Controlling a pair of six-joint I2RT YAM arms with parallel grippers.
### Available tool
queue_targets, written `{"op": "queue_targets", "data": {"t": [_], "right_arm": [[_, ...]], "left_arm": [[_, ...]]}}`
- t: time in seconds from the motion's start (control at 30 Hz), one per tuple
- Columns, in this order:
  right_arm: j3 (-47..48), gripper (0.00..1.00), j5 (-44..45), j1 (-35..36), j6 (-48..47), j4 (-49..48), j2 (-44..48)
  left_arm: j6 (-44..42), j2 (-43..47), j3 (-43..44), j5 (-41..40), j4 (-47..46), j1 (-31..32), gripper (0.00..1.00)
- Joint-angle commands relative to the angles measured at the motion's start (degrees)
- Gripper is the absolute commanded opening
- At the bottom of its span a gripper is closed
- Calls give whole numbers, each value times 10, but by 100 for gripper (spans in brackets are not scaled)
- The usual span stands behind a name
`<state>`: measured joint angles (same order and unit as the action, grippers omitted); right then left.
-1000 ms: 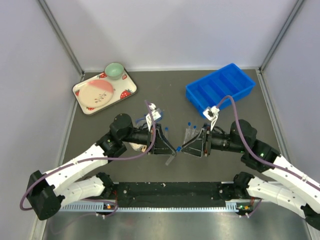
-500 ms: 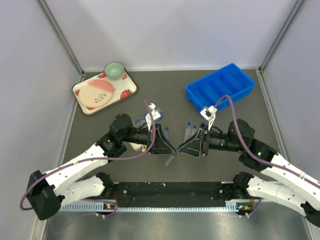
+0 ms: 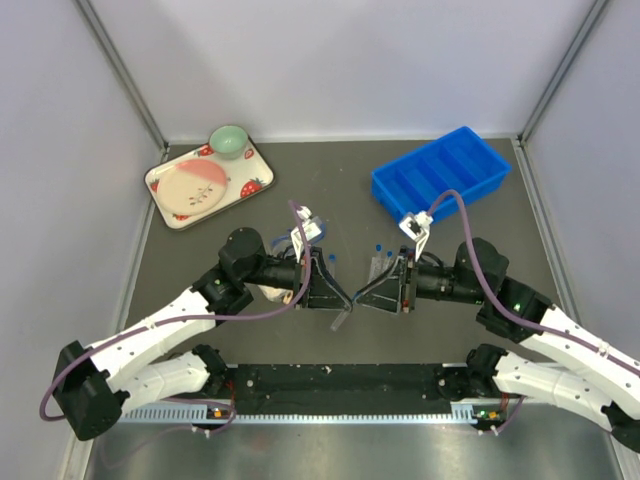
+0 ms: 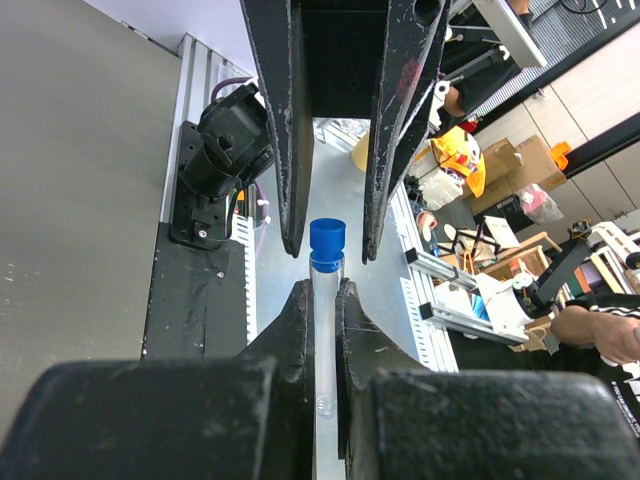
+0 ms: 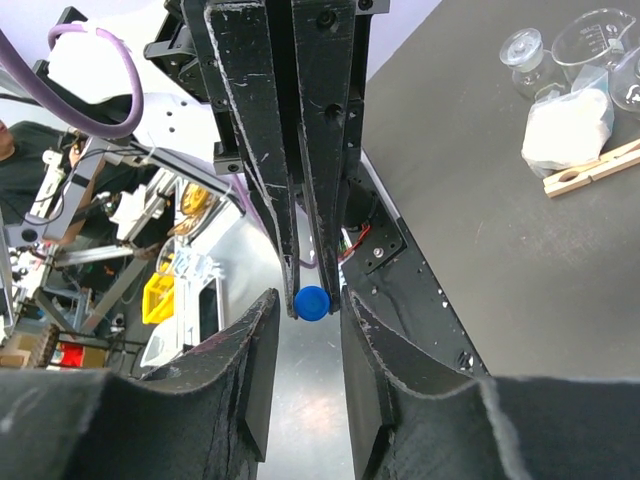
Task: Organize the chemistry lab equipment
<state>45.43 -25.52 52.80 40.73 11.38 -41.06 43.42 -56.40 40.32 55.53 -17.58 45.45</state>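
Blue-capped tube [image 4: 325, 305] is held above the worktop [image 3: 330, 190] in the tight jaws of the left gripper [image 3: 340, 298], while the right gripper [image 3: 365, 298] has just brought its jaws narrower around the blue cap [image 4: 327, 236], not yet touching it, so a handover seems close.

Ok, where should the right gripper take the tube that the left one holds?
By the blue cap of the tube, coming end-on from opposite the left gripper. That gripper clamps the clear body, so the capped end sticks out free. The right gripper has its open jaws either side of it.
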Motion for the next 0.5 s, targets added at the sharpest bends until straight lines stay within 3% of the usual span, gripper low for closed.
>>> {"op": "queue_targets", "data": {"t": [0.0,0.17,0.23,0.37,0.47], "right_arm": [[26,29,-3,10,3,-41,-4],[23,22,-5,13,7,-46,-7],[23,13,-5,14,7,-48,-8],[23,3,-2,17,5,-43,-8],[26,0,2,18,1,-35,-6]], "left_arm": [[-2,11,-3,3,-32,2,0],[-1,9,-2,-2,-30,2,0],[-1,8,-1,-4,-29,2,0],[-4,3,6,-8,-24,2,0],[-13,2,16,-13,-4,2,21]]}}
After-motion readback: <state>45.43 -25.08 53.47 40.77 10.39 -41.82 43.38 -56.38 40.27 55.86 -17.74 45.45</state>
